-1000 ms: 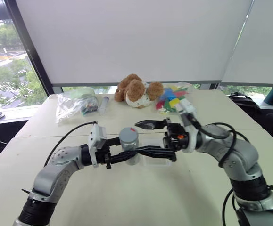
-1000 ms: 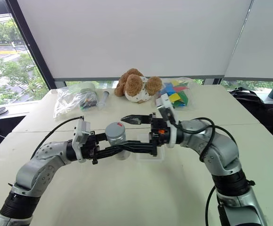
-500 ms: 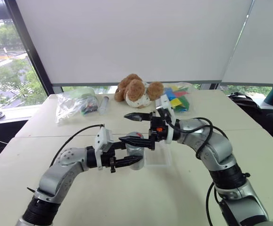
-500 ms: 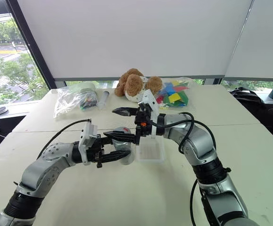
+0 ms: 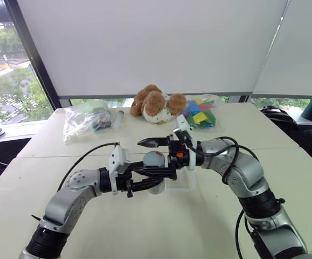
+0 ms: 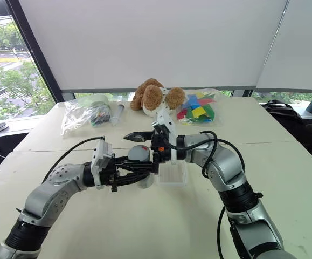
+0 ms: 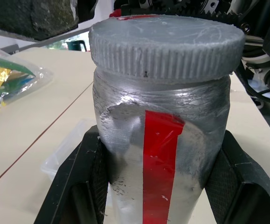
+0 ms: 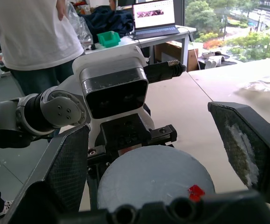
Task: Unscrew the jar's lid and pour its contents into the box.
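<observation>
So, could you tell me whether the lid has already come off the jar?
No, the lid sits on the jar, which the left gripper holds.

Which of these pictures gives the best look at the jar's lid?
The left wrist view: the lid appears close, ribbed edge clear, still on the jar. The right wrist view shows its flat top; the eye views show it small between the grippers.

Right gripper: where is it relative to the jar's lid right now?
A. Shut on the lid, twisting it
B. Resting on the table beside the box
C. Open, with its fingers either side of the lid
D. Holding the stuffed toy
C. The right gripper stands open, one finger on each side of the lid, not closed on it, while the left gripper holds the jar by its body.
</observation>
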Tool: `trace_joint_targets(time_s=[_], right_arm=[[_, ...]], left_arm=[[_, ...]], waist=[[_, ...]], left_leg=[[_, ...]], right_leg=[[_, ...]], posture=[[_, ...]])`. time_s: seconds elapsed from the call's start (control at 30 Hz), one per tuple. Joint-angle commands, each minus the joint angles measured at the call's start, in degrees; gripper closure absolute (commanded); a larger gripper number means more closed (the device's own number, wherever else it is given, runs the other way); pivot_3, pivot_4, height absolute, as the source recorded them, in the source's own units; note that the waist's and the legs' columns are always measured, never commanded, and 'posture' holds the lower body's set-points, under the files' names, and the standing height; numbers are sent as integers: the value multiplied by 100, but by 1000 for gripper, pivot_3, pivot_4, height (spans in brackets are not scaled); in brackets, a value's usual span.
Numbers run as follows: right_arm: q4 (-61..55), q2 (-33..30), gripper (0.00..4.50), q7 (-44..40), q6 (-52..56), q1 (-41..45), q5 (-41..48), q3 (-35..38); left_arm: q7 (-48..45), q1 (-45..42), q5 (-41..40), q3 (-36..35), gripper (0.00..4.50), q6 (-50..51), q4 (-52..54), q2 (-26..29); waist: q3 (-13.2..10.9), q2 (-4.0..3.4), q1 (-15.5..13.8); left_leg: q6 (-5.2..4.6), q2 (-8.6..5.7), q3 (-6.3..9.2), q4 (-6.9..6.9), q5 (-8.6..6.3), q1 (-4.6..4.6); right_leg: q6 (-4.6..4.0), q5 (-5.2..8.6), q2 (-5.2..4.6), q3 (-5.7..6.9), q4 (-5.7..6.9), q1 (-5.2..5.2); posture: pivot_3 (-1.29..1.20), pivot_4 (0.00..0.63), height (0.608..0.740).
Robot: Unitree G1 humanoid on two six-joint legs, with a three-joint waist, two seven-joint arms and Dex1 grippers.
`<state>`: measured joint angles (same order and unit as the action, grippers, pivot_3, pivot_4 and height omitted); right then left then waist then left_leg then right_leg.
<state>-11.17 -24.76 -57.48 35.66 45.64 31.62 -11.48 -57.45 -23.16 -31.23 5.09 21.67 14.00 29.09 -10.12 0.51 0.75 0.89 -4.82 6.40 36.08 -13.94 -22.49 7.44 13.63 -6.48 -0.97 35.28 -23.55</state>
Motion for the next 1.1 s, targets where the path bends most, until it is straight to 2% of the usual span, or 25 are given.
trace_joint_targets(time_s=[0.03,0.33,0.67,0.87,1.1], right_arm=[[10,-20,69,-54,-205,24,-72,100],[426,-262,69,-209,-281,54,-36,443],[365,-730,69,-470,-100,-257,274,748],[173,-1045,69,-802,-19,-618,692,1075],[-311,-950,69,-931,265,-675,1432,1349]], left_arm=[[-90,-90,-88,-90,2439,-87,220,16],[-219,-43,-141,-145,2439,-107,277,64],[-221,-12,-143,-189,2439,-110,293,76],[-239,20,-139,-268,2439,-123,270,115],[-257,49,-108,-308,2439,-152,227,152]], waist=[[0,0,0],[0,0,1],[0,0,-8],[0,0,-13],[-1,-1,-7]], left_leg=[[0,0,0,0,0,0],[0,-1,0,0,0,0],[0,-1,0,1,0,0],[0,-2,-2,1,0,0],[0,3,-1,0,0,0]], right_leg=[[0,0,0,0,0,0],[0,0,0,0,0,0],[0,0,-1,0,0,1],[0,0,-2,0,-2,3],[0,0,0,0,-1,3]], posture=[[0,150,740],[0,150,740],[0,150,740],[0,150,740],[0,150,740]])
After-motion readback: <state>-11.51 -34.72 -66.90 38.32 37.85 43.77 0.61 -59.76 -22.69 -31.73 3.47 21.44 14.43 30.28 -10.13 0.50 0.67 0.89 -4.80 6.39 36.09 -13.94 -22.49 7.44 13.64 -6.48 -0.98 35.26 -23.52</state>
